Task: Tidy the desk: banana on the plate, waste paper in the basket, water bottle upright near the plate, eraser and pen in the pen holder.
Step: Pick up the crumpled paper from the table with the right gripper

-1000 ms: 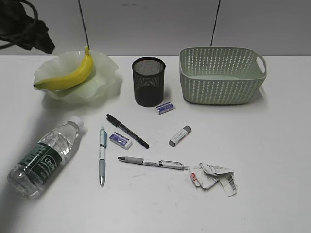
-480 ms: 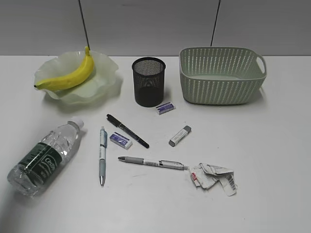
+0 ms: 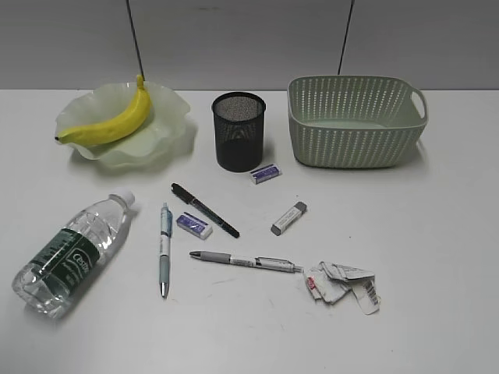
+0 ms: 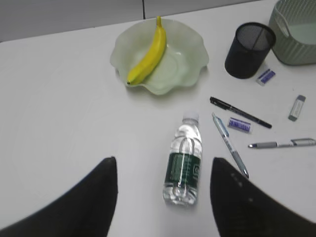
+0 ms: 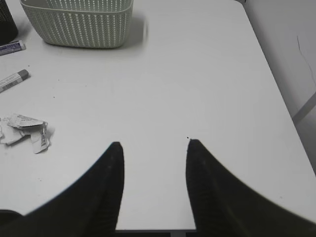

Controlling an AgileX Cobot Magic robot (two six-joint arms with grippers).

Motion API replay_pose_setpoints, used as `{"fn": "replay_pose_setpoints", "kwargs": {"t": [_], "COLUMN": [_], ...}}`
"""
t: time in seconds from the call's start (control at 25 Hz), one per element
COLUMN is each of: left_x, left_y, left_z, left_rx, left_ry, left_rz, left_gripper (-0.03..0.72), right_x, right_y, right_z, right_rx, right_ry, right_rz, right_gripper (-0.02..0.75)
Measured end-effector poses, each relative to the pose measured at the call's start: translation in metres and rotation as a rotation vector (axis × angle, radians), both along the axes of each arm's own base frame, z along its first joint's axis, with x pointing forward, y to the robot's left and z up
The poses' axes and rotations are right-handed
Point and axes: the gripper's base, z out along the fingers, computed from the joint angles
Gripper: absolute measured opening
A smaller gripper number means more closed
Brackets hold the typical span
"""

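Left gripper point(image 4: 163, 190), jaws wide and empty, hangs above the lying water bottle point(image 4: 185, 165): probably heavy, slick; grasp mid-label.

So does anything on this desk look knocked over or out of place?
Yes. The clear plastic water bottle with the dark green label lies on its side. Pens and erasers lie loose in front of the black wire-mesh pen holder, and a crumpled white paper wad sits on the white tabletop. Nothing looks spilled.
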Motion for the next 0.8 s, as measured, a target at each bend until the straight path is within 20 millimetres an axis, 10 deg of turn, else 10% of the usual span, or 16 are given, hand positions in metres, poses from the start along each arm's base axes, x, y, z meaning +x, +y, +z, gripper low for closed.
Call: {"fn": "replay_pose_setpoints", "kwargs": {"t": [0.4,0.8], "left_x": [-0.079,-0.118], "left_y": [0.004,0.01], "left_z": [-0.127,-0.139], "left_rx": [-0.007,-0.035], "left_ry": [-0.024,-0.274], "left_rz": [-0.049,-0.05], "left_gripper": [0.445,0.445], "right_x": [0.0,0.019], "right_y": [0.0,0.014], "right_z": [0.0,0.018], "right_rx": [0.0,-0.025], "right_ry": [0.0,-0.004], "right_rz": [0.0,0.185], "right_gripper": [0.342,0.342]}}
